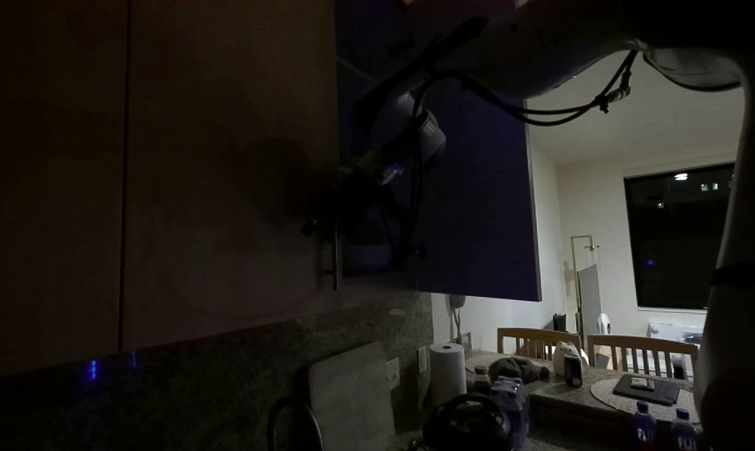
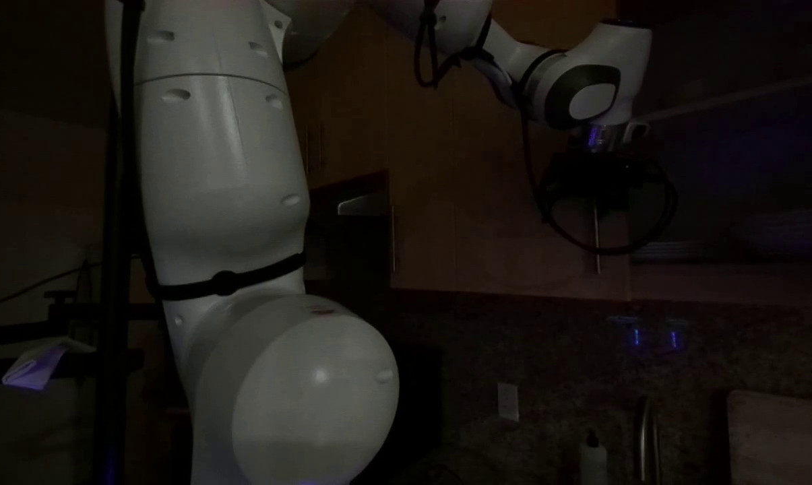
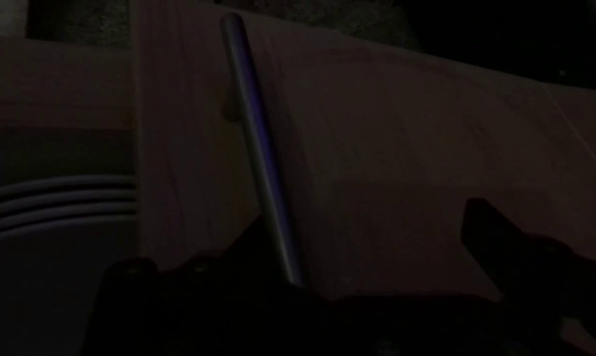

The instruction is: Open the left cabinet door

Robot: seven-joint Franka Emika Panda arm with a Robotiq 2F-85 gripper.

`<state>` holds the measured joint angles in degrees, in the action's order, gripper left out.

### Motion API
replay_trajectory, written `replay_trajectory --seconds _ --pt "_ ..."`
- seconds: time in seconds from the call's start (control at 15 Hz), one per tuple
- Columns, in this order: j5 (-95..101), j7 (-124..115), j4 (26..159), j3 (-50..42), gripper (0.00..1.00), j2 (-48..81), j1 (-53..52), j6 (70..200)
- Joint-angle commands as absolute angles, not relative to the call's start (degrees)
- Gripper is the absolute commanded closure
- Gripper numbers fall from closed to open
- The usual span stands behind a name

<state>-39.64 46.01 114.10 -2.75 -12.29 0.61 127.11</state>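
"So, where is the left cabinet door (image 1: 227, 156)?"

"Directly behind the silver handle (image 3: 255, 128), which stands near one long edge of it. The door looks closed."

"And the claw (image 3: 368, 211), has it got hold of anything?"

"Nothing I can see. In the wrist view its fingers (image 3: 495, 242) are spread wide, with the handle between them, just beside one and well apart from the other. Whether the near one touches, I can't tell."

"Which part of the handle?"

"The upper; the lower end shows beneath the claw in both exterior views."

"Anything else around?"

"Stacked dishes (image 3: 80, 206) left of the handle in the wrist view; in an exterior view, a blue-grey panel (image 1: 490, 219) right of it and a pale board (image 1: 352, 394) below"
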Motion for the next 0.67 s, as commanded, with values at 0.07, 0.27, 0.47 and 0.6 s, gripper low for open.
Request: replay_trajectory --seconds 0.07,0.27,0.47,0.6 --pt "-39.10 42.51 121.54 -2.43 0.00 -17.12 -1.20 126.67" --pt "-38.46 41.44 123.56 -2.11 0.00 -18.57 -1.35 127.34" --pt "-38.45 40.31 125.59 -1.93 0.00 -20.04 -1.79 128.60" --pt "-38.93 39.61 127.22 -1.76 0.00 -21.10 -2.24 130.57"
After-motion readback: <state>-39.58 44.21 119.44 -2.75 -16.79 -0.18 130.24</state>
